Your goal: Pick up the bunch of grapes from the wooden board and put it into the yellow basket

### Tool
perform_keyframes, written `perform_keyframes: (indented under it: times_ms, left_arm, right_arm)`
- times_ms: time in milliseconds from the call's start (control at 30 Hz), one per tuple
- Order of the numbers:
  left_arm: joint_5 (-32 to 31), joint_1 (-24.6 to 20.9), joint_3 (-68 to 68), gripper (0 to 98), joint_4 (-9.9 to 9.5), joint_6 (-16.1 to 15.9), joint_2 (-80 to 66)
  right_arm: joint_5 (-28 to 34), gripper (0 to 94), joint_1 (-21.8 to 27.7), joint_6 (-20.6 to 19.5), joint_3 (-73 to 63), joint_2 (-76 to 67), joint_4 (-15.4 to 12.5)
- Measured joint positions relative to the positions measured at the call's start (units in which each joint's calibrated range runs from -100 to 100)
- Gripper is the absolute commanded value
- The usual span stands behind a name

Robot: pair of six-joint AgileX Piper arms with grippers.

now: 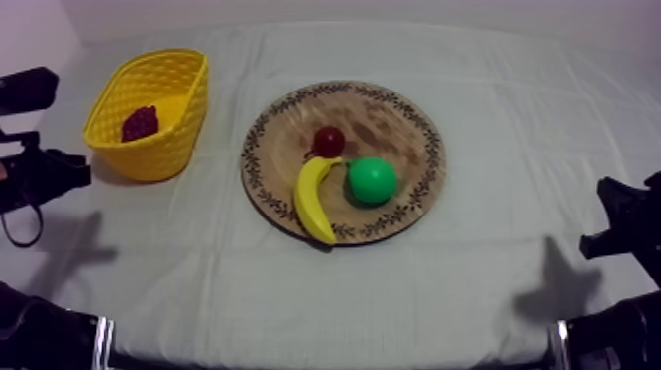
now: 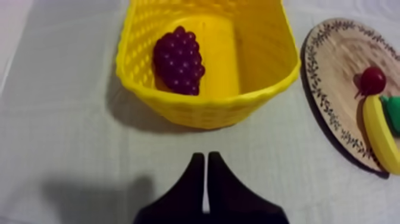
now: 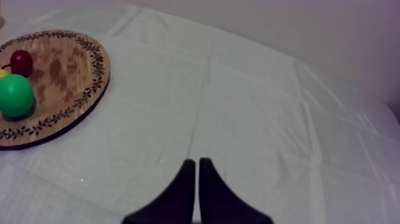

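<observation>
**Black arms, tapered fingers**

The left arm [image 1: 41, 175] and right arm [image 1: 630, 218] are black and blocky. The left end effector [image 2: 205, 158] and right end effector [image 3: 196, 162] each carry two black fingers [image 2: 189, 187], broad at the root and tapering to slim tips.

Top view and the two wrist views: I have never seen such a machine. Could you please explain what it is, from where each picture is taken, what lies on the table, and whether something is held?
This is a robot with two arms at a cloth-covered table. The top view looks down from above; the left arm and right arm are the black shapes at its sides. Each wrist view comes from a camera riding on one arm, so the near black wedge is that arm's own two fingers. The left fingers and right fingers lie together, holding nothing. On the table stand a yellow basket with the bunch of grapes inside, and a round wooden board carrying a banana, a small red fruit and a round green fruit.
</observation>
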Motion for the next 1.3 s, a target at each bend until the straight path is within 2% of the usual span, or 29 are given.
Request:
perform_keyframes:
  times_ms: [400, 733, 1100, 1300]
  left_arm:
    - [-4.3, -2.1, 11.8, 0.0, -0.28, 2.4, -20.8]
    - [-3.3, -3.5, 19.7, 0.0, -0.89, 4.3, -35.8]
    - [0.4, -4.1, 19.3, 0.0, -0.95, 4.0, -45.1]
    - [0.7, -2.5, 19.3, 0.0, -0.95, 1.8, -45.4]
  right_arm:
    - [0.0, 0.5, 0.0, 0.0, 0.0, 0.0, 0.0]
    - [0.0, 0.5, 0.0, 0.0, 0.0, 0.0, 0.0]
    - [0.0, 0.5, 0.0, 0.0, 0.0, 0.0, 0.0]
    - [0.0, 0.5, 0.0, 0.0, 0.0, 0.0, 0.0]
